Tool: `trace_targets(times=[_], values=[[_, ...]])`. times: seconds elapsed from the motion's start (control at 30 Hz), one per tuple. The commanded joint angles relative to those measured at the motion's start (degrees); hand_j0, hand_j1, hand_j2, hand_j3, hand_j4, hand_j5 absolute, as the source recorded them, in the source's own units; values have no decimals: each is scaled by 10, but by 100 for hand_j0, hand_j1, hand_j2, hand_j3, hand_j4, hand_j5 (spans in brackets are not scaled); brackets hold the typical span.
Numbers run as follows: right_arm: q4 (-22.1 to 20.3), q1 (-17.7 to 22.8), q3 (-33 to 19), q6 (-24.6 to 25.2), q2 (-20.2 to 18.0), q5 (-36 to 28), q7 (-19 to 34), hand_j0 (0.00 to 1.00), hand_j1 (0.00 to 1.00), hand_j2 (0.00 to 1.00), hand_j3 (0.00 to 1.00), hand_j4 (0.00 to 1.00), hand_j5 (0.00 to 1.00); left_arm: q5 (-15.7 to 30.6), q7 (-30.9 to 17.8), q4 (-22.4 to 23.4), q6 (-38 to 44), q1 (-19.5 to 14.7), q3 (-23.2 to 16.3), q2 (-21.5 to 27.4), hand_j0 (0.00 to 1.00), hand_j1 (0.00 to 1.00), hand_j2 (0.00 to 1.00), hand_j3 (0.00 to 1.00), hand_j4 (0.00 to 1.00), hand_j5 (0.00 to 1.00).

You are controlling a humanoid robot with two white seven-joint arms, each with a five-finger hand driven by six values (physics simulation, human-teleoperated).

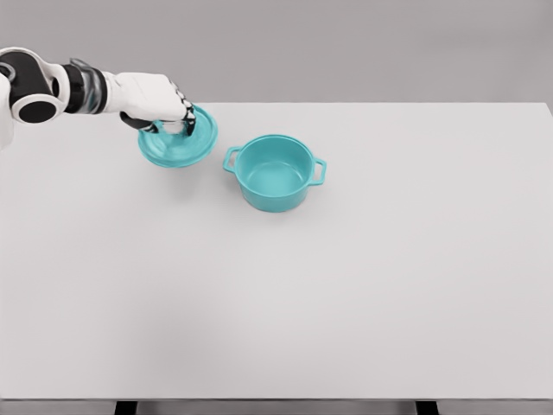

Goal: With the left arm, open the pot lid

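Lid [177,149]: teal, off the pot, tilted, low over the desk [346,303] left of centre, close to the pot. Whether its edge touches the desk, cannot tell. Left hand [164,108] sits on top of it, fingers curled down around the knob, holding it.

Pot [275,173]: teal, two side handles, upright near desk centre, interior open and empty.

Right arm not in view.

Step, as judged: lid removed, now at set-down. Next move calls for lowering it flat, then releasing the fingers.
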Motion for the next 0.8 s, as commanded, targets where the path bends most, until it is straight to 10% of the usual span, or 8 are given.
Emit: trace_targets(times=[0.0,0.3,0.77], values=[[0,0,0,0,0,0,0,100,100,100,100,100,100,1,0,5,1,0,1,1,100,100,100,100,100,100],[0,1,0,0,0,0,0,100,100,100,100,100,100,11,2,2,1,6,26,15,100,100,100,100,100,100],[0,1,0,0,0,0,0,100,100,100,100,100,100,140,3,-1,1,188,235,134,100,100,100,100,100,100]])
